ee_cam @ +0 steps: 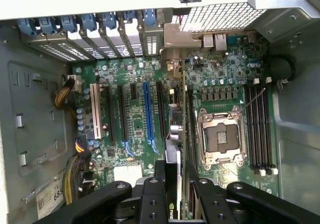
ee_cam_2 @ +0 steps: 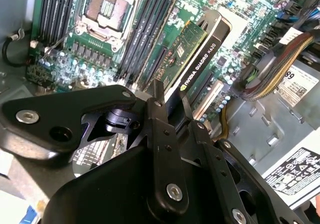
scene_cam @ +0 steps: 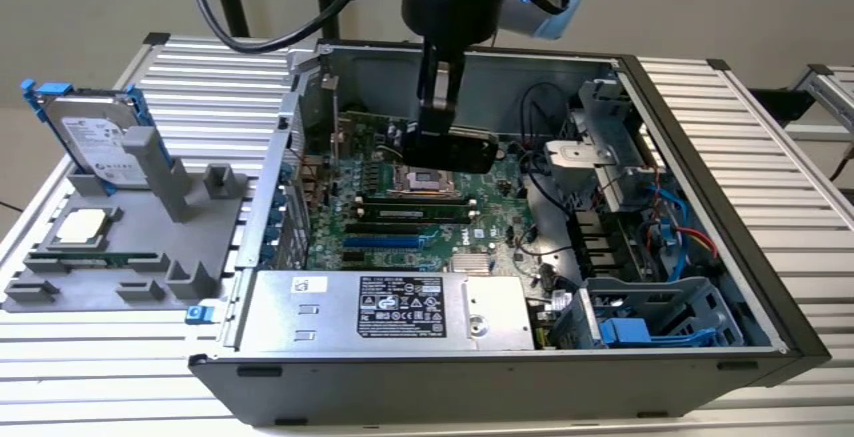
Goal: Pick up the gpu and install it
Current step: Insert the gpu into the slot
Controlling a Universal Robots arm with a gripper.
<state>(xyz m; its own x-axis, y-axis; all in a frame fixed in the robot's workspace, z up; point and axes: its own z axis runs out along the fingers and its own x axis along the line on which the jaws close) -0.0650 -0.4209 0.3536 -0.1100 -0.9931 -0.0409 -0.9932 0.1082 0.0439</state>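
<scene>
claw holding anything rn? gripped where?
Yes: the claw holds the gpu edge-on by its near end, above the motherboard inside the open case.

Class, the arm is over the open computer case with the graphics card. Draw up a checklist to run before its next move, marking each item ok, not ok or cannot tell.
1. The gpu is held by the gripper: ok, the fingers clamp its edge.
2. Card is inside the case, above the motherboard: ok.
3. Card is seated in a slot: not ok, it hangs above the board in the exterior view.
4. Blue slot is free of other cards: ok.
5. Card edge lines up with a slot: cannot tell.
6. Cable bundle is away from the card: ok, it lies off to one side.
</scene>
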